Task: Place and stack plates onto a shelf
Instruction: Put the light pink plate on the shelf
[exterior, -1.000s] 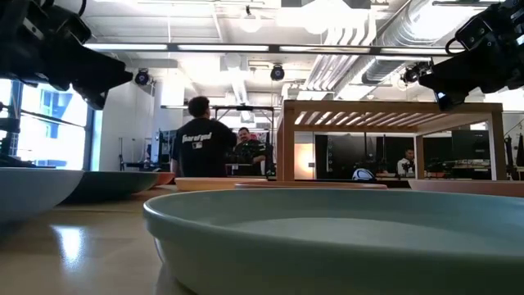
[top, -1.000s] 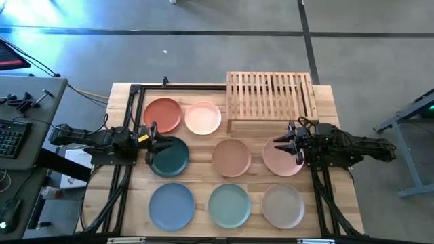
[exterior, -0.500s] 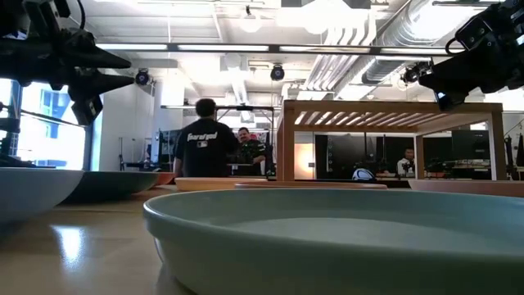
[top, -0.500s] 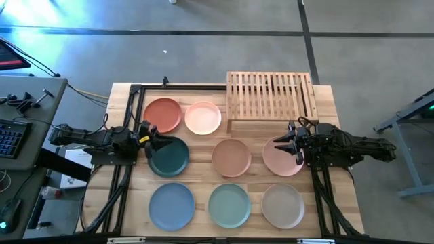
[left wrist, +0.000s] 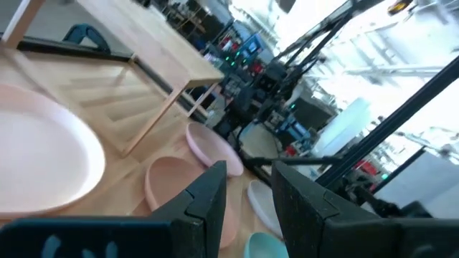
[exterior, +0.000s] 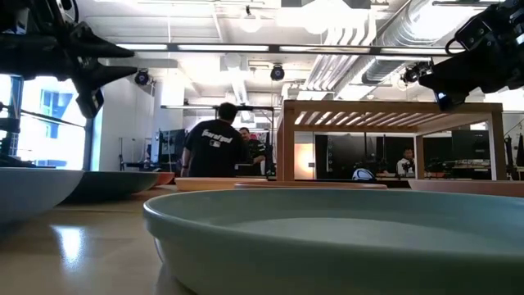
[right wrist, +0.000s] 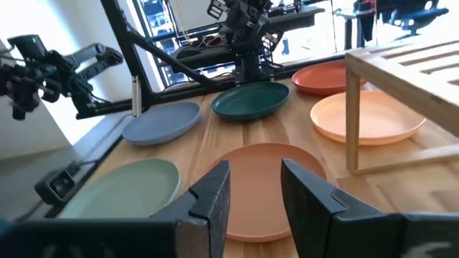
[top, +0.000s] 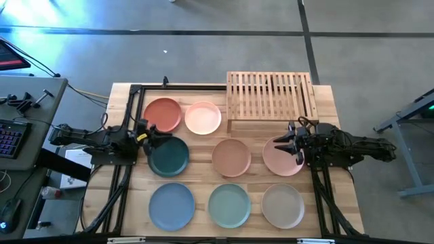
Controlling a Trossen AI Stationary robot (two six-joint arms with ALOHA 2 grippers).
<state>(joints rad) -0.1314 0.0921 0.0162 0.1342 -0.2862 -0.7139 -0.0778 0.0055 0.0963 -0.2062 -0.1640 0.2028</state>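
Note:
Eight plates lie flat on the tabletop: rust red [top: 163, 114], pale pink [top: 203, 117], dark teal [top: 169, 157], tan [top: 231, 156], salmon [top: 279, 161], light blue [top: 171, 206], mint [top: 229, 205] and beige [top: 283, 205]. The slatted wooden shelf [top: 271, 98] stands at the far right with nothing on it. My left gripper [top: 150, 136] hovers open and empty over the teal plate's far left rim; it also shows in its own wrist view [left wrist: 247, 172]. My right gripper [top: 289, 146] hovers open and empty over the salmon plate; it also shows in its own wrist view [right wrist: 254, 172].
Black frame rails [top: 132, 108] run along the table's left and far edges, and another rail [top: 319, 196] runs along the right. A side table with a keyboard [top: 10, 135] stands to the left. People [exterior: 214, 147] are in the room beyond the table.
My left gripper has moved a little toward the table's far edge and risen slightly above the teal plate. A person in the room behind has walked to the right.

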